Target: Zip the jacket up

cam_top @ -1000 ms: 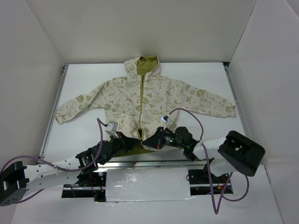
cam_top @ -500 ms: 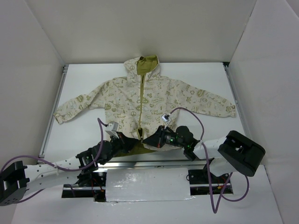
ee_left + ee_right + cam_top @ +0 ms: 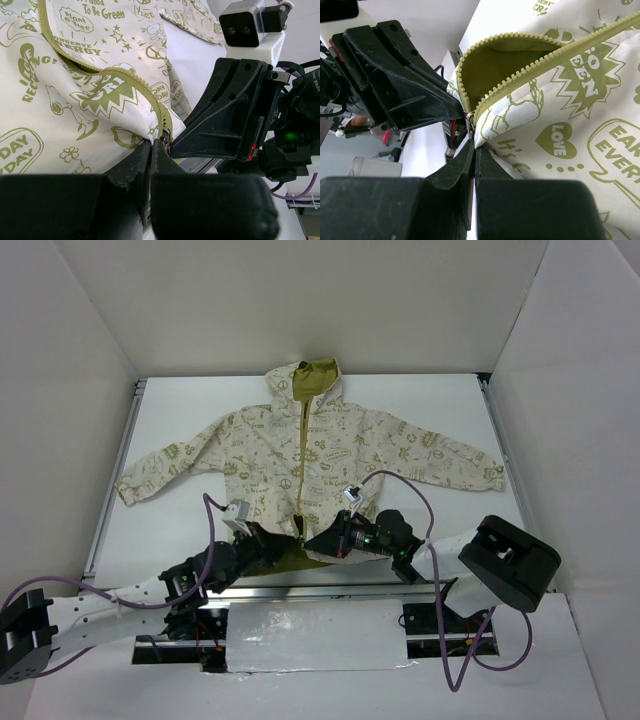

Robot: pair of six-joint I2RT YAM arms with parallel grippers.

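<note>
- The left gripper point(image 3: 272, 543) is held raised at the near table point(image 3: 180, 410) edge. Its fingers point(image 3: 142, 157) are pressed narrow on the hem corner of the jacket point(image 3: 300, 455), at the foot of the left tooth row.
- The jacket lies flat on its back in the middle of the table, with the sleeves spread and the hood point(image 3: 318, 375) at the far side.
- The zipper point(image 3: 520, 75) is open at the hem. The right wrist view shows the two tooth rows parted, with olive lining between them.
- The right gripper point(image 3: 312, 543) is closed tight. Its fingers point(image 3: 467, 160) pinch the opposite hem corner, just beside the left gripper.
- Progress: both bottom ends are gripped, but they are not yet joined. Mating the ends and the whole upward pull are judged to remain.
- Hard to make out: a small metal part sits at the zipper's foot – slider or pin cannot be told.
- From above, the grippers cover the hem, and the zipper line higher up is too fine to read as open or closed.
</note>
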